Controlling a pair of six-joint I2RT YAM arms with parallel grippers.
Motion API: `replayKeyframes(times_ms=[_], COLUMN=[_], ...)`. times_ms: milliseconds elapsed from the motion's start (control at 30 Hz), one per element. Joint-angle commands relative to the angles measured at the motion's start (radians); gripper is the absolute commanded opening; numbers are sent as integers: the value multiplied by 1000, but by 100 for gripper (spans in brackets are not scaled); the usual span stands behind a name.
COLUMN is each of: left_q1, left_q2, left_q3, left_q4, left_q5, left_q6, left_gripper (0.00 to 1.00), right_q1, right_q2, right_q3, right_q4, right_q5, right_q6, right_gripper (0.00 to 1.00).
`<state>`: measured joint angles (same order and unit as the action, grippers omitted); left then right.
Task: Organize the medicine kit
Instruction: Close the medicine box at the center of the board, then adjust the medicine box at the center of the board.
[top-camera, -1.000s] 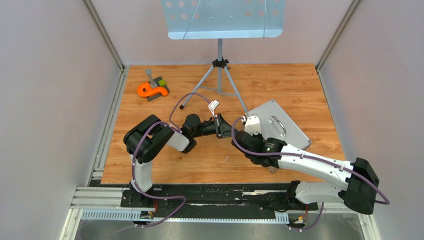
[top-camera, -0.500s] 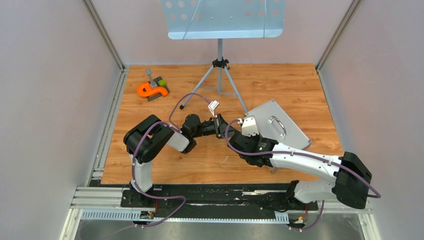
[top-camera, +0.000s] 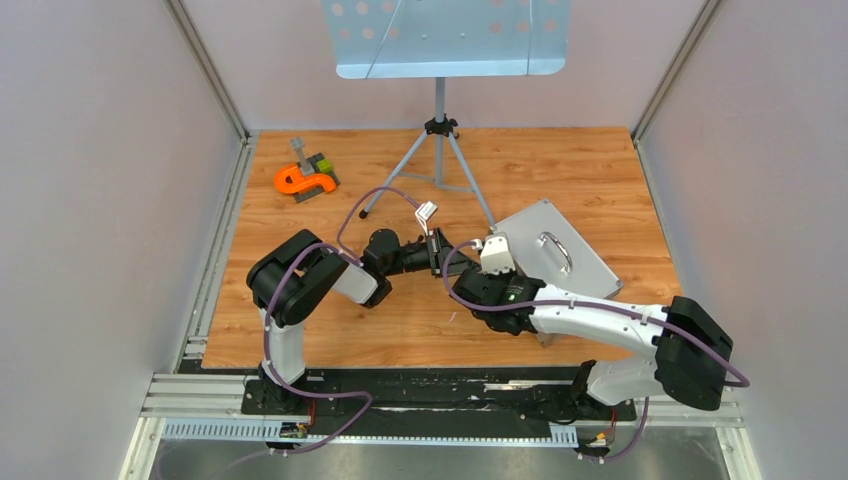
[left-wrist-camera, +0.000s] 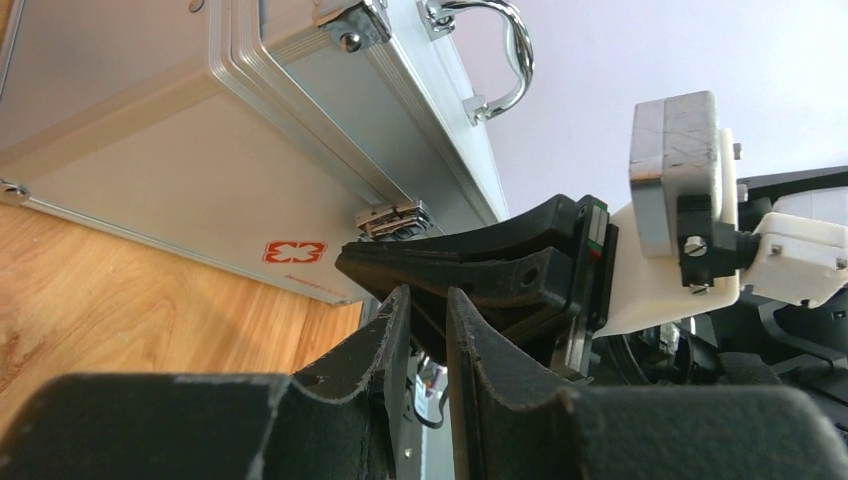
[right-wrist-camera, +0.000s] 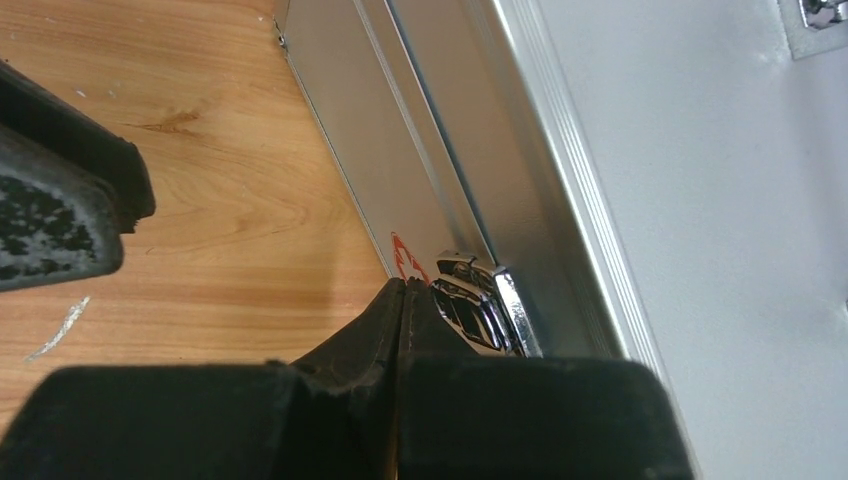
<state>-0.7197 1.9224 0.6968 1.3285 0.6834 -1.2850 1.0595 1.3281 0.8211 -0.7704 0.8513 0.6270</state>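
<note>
The wooden desk (top-camera: 560, 165) carries the kit (top-camera: 540, 220), which stands on it with the lid down, and every place here is given from the kit. The stand (top-camera: 445, 40) rises beyond the kit's far-left corner, one leg reaching almost to that corner. The right arm (top-camera: 600, 320) runs along the kit's near side and bends round its near-left corner. The left arm (top-camera: 300, 285) lies well to the kit's left and stretches toward that same side. The kit (left-wrist-camera: 150, 150) is a boxy silver case with a ribbed seam between lid and body, and its left wall faces both wrists. The left gripper (left-wrist-camera: 425, 300) sits just left of the kit, not touching it, its fingers (left-wrist-camera: 395, 330) parted by a narrow slot with nothing clearly clamped in it. The right gripper (right-wrist-camera: 400, 288) is pressed together with no gap, its tips at the kit's left wall between the left gripper and the case. An orange piece (top-camera: 303, 180) on a small grey base lies far to the kit's left, toward the back. The handle (top-camera: 556, 250) is a bent metal loop on the kit's upward face. The latch (right-wrist-camera: 478, 305) is chrome and sits on the seam, right beside the right gripper's tips; whether they touch it cannot be told. No second latch shows further along the seam. A small red logo (left-wrist-camera: 293, 251) marks the wall just below the latch
</note>
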Motion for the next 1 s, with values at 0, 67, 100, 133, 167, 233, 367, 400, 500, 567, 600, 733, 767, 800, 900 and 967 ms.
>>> replayKeyframes(times_ms=[0,67,100,133,167,233,367,400,500,567,600,733,767,800,900,967], left_q1=[5,5,5,6,6,10,20,24,32,32,32,31,32,31,32,32], left_q2=[1,3,3,3,2,-3,-32,-48,-110,-159,-176,-297,-336,-356,-439,-473], left_q3=[-11,-9,-8,-7,-6,-6,-12,-13,-11,-4,-2,24,35,40,63,76], left_q4=[61,60,61,61,62,62,33,6,-92,-195,-270,-507,-551,-628,-758,-825], left_q5=[5,5,5,6,7,8,13,14,11,4,-3,-36,-43,-60,-104,-123], left_q6=[2,1,0,-1,-2,-3,7,21,83,141,161,292,338,362,457,493], left_gripper=[28,28,28,28,28,28,28,28,28,28,28,28,28,28,28,28], right_q1=[14,18,21,24,27,30,30,29,2,-70,-112,-336,-390,-444,-603,-672], right_q2=[-26,-54,-70,-83,-99,-133,-210,-230,-281,-316,-336,-409,-419,-421,-406,-384], right_q3=[52,69,79,92,107,140,207,220,256,275,279,273,265,260,246,236], right_q4=[-24,-22,-22,-21,-20,-15,-11,-11,-6,-3,0,26,29,31,31,35], right_q5=[20,-15,-29,-47,-70,-110,-111,-88,-31,-70,-94,-224,-263,-305,-470,-560], right_q6=[19,13,9,5,2,-8,-31,-43,-106,-156,-180,-292,-319,-344,-401,-440], right_gripper=[0,0,0,0,0,0,0,0,9,24,35,70,74,76,75,72])
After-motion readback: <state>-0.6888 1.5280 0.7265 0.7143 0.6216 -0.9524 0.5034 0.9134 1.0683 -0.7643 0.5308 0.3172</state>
